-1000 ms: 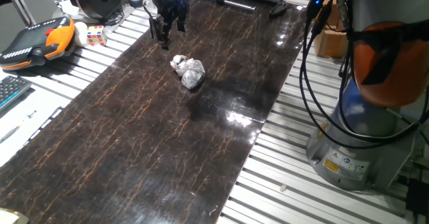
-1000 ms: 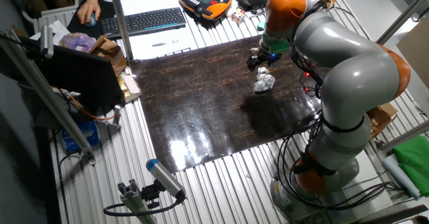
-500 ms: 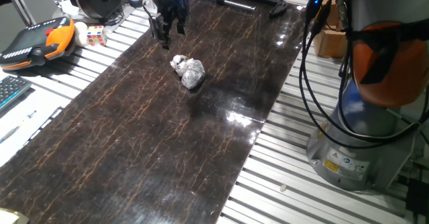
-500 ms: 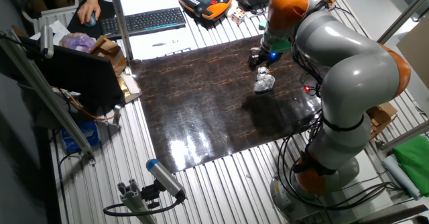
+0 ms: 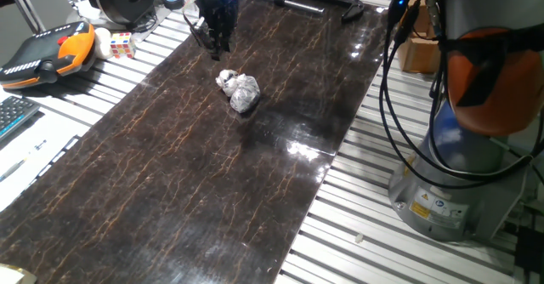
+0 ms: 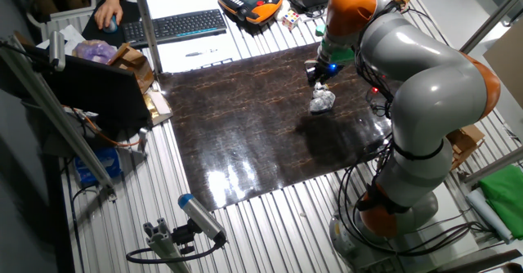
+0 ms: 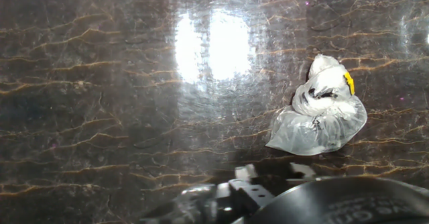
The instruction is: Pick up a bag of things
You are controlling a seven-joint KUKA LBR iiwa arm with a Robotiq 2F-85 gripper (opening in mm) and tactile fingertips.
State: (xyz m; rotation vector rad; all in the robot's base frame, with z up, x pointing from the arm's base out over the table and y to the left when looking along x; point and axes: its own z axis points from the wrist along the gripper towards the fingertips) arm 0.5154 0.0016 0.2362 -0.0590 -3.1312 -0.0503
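The bag of things [image 5: 239, 90] is a small, wrinkly clear plastic bag with whitish lumps inside. It lies on the dark marble-patterned mat [image 5: 195, 173]. It also shows in the other fixed view [image 6: 322, 100] and at the right of the hand view [image 7: 320, 110], where a yellow bit shows inside it. My gripper [image 5: 216, 44] hangs above the mat just behind the bag, towards the mat's far edge. It is empty and does not touch the bag. Its fingers look narrowly apart and nearly in line with the camera. The hand view shows only dark gripper parts along its bottom edge.
An orange teach pendant [image 5: 47, 53] and a small multicoloured cube [image 5: 121, 44] lie left of the mat. A keyboard [image 6: 174, 25] and a person's hand [image 6: 108, 13] are on that side too. The robot base [image 5: 463, 148] and cables stand at the right.
The gripper is closing its fingers, so they look closer together than before. The bag has not moved.
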